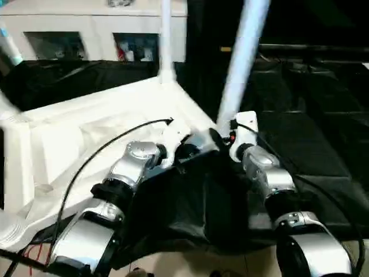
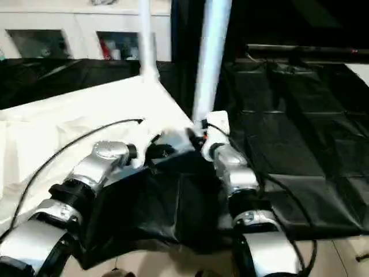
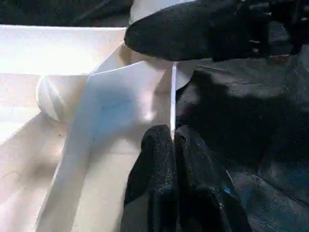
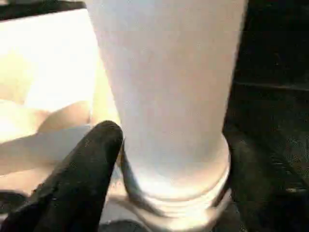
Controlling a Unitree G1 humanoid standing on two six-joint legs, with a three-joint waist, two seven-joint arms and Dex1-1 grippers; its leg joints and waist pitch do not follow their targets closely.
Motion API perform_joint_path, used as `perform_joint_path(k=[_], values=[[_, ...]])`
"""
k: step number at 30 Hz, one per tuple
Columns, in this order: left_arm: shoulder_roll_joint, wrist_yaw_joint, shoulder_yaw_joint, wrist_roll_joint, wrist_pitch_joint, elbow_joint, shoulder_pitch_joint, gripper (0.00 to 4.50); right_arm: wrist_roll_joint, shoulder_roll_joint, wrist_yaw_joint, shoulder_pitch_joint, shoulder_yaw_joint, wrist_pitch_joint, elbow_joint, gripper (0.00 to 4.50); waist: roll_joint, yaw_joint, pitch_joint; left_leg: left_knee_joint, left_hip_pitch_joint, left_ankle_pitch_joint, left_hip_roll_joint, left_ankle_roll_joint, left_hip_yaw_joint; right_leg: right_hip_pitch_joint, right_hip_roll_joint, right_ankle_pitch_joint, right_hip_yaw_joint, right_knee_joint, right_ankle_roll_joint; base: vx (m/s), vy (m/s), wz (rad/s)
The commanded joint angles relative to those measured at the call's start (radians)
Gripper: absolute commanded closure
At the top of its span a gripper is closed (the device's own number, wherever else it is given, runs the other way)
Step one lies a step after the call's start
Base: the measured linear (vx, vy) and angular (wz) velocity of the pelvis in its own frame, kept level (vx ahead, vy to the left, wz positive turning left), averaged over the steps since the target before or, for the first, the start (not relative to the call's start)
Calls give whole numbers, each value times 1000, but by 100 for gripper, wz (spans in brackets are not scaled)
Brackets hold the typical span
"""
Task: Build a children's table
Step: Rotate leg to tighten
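Observation:
The white tabletop [image 1: 86,133] lies upside down on black cloth, ribbed underside up. A white tubular leg [image 1: 242,63] stands upright in its near right corner, and a second leg [image 1: 166,40] rises at the far corner. My right gripper [image 4: 178,145] sits at the base of the near leg, one black finger [image 4: 87,179] on each side of the tube, just above its threaded collar. My left gripper [image 3: 172,139] is shut, its fingertips together against the thin rim [image 3: 173,96] of the tabletop beside that corner.
A white cabinet [image 1: 86,34] with glass doors stands at the back. Black cloth [image 1: 311,133] covers the surface to the right and bunches up [image 1: 190,213] between my forearms. A black cable [image 1: 98,153] arcs over the tabletop to my left wrist.

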Motion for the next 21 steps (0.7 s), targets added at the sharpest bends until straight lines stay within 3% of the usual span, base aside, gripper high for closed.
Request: perform_joint_path(k=[1, 8, 11, 18, 21], values=[[-27, -54, 8, -56, -73, -87, -14, 450, 17, 32, 88, -14, 45, 19, -4, 67, -9, 6, -77, -62, 9, -226, 20, 58, -14, 63, -56, -304, 46, -74, -188, 0, 0, 0], [19, -148, 4, -75, -77, -122, 15, 450, 0, -76, 225, -4, 82, 37, -51, 24, -10, 12, -79, -60, 10, -199, 24, 72, -11, 62, -55, -248, 48, -65, -214, 0, 0, 0], [52, -219, -6, -83, -78, -152, 39, 450, -32, -145, 333, 18, 124, 31, -87, 6, -10, 18, -78, -59, 9, -197, 26, 73, -11, 63, -56, -246, 48, -62, -216, 0, 0, 0], [122, -369, -31, -109, -60, -226, 90, 450, -1, -273, 625, 85, 205, 48, -232, 6, -12, 40, -76, -60, 11, -218, 29, 72, -10, 61, -54, -289, 48, -66, -194, 0, 0, 0], [150, -426, -43, -116, -44, -257, 110, 450, 4, -324, 719, 113, 243, 61, -285, 6, -13, 42, -74, -61, 12, -236, 31, 62, -11, 58, -55, -331, 48, -70, -181, 0, 0, 0]])
